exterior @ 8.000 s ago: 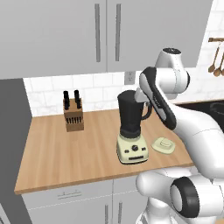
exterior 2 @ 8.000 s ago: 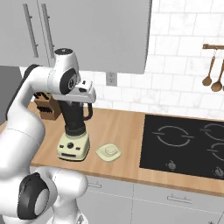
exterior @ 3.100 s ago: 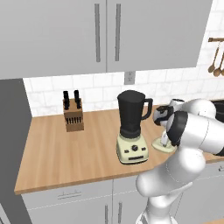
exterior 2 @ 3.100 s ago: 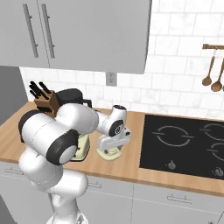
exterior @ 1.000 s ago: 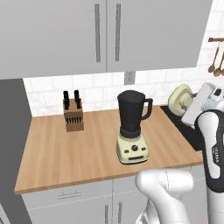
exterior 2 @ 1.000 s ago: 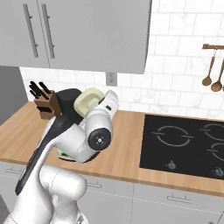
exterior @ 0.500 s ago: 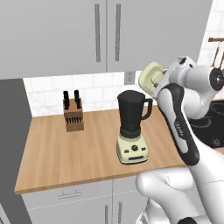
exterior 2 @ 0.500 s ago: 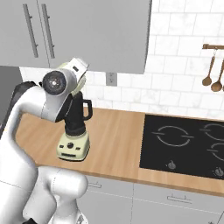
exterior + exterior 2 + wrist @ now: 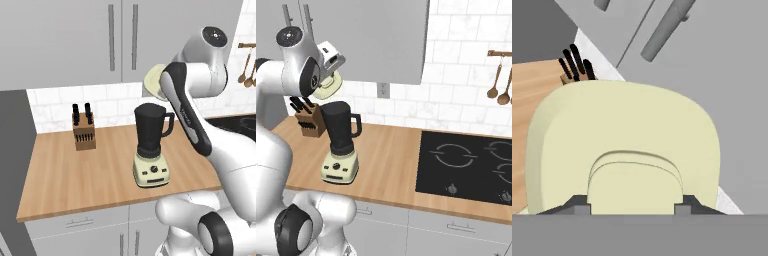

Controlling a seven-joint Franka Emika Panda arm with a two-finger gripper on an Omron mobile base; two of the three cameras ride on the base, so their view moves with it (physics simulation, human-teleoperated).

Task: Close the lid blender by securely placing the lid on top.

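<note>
White arm raised high, elbow bent; gripper [image 9: 632,209] clamped on the pale cream-green round lid [image 9: 624,145] by its knob, above the dark grey blender jar [image 9: 150,129].

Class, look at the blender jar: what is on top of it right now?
Nothing sits on the blender; its top is open. The lid is held in the gripper above it. The jar's inside cannot be seen.

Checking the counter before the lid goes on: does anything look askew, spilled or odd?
Nothing spilled or damaged. The dark grey blender jar stands upright and uncovered on its cream base, and its pale cream-green round lid hangs tilted in the gripper above it.
</note>
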